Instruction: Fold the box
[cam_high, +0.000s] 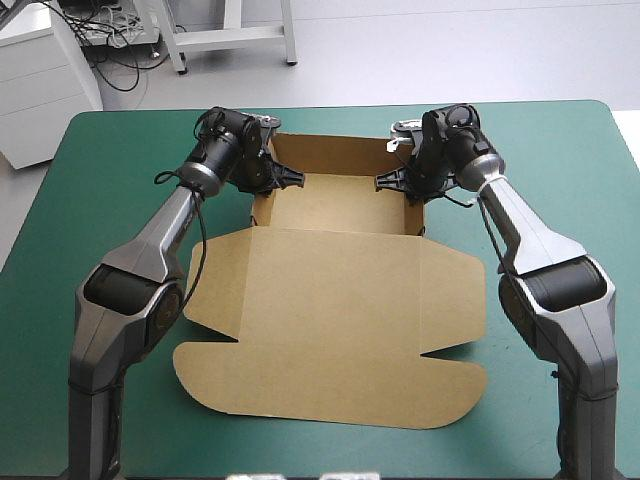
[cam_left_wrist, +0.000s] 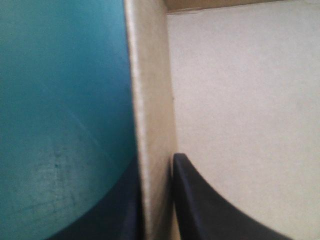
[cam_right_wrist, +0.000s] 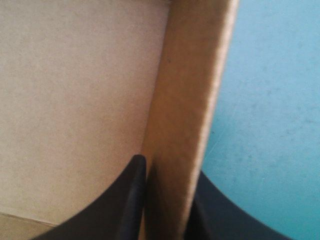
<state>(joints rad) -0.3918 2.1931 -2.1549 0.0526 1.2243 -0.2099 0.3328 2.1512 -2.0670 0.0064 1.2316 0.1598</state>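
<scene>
While the lid (cam_high: 330, 330) lies flat on the teal-green cover (cam_high: 100, 180), the left gripper (cam_left_wrist: 152, 165) and right gripper (cam_right_wrist: 167, 165) each clamp one raised side wall of the brown box (cam_high: 340, 205).

You have one desk (cam_high: 40, 300) in front of you. A teal-green cover (cam_high: 570, 170) lies over its top. The far corners of the desk are round. The far edge runs straight across, high up in the high view. The two sides spread out wider as they come toward you. The cover looks smooth and flat. You can see bare cover at the left, at the right and along the near edge. In the left wrist view the cover (cam_left_wrist: 60, 100) has a few tiny specks and thin faint lines. In the right wrist view the cover (cam_right_wrist: 275, 100) has small pale specks too.
</scene>
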